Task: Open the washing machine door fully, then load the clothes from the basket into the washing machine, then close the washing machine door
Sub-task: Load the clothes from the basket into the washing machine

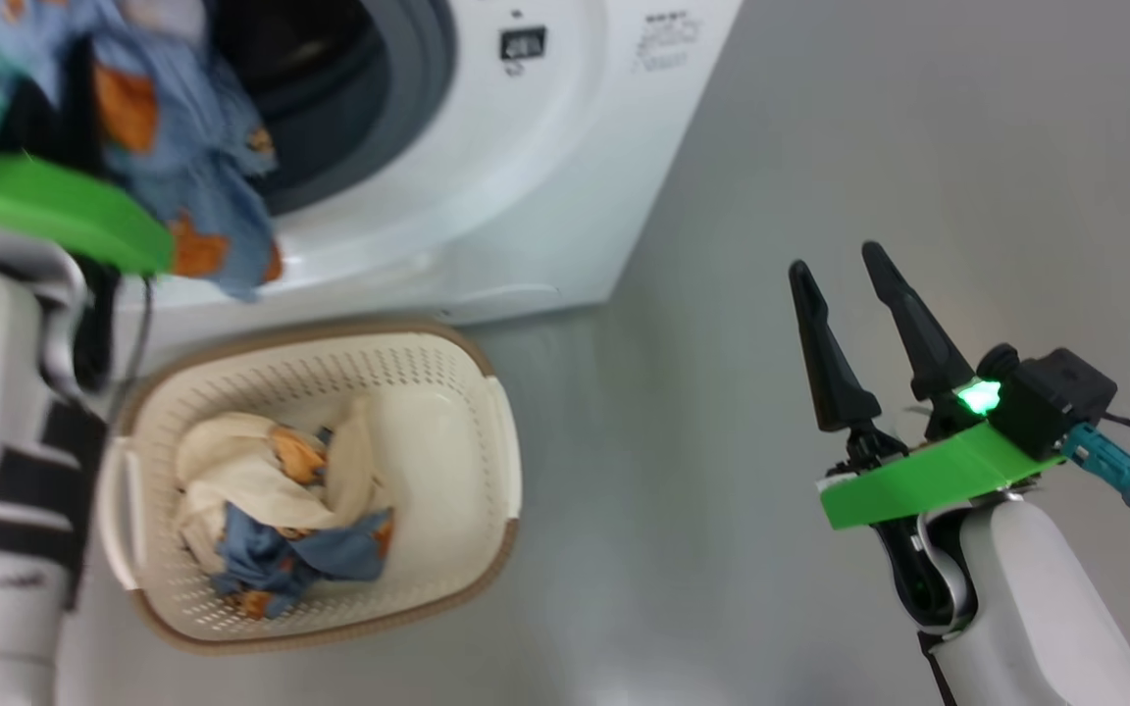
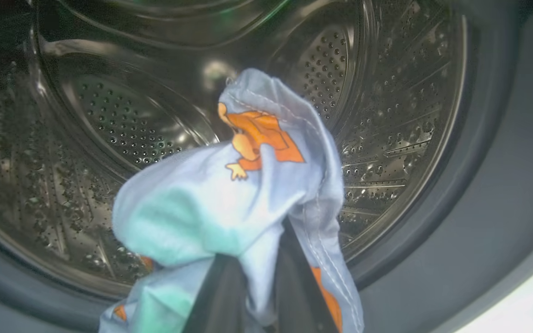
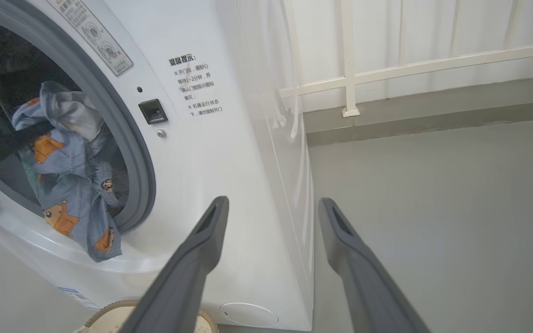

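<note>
The white washing machine [image 1: 545, 147] stands with its opening uncovered; only the edge of its open door is in view. My left gripper [image 2: 255, 240] is shut on a light blue garment [image 2: 248, 185] with orange cartoon prints, held at the mouth of the steel drum [image 2: 132, 125]. The garment [image 3: 67, 185] hangs over the grey gasket and the lower rim. More clothes [image 1: 271, 500], cream and blue, lie in the cream basket [image 1: 487, 392] on the floor before the machine. Off to the right, my right gripper [image 1: 835, 257] is open and empty above the floor.
Bare grey floor [image 1: 820, 147] stretches to the right of the machine and the basket. A white railing [image 3: 350, 78] on a low raised ledge runs behind the machine's right side. The basket's brown rim [image 3: 109, 314] sits just below the machine's front.
</note>
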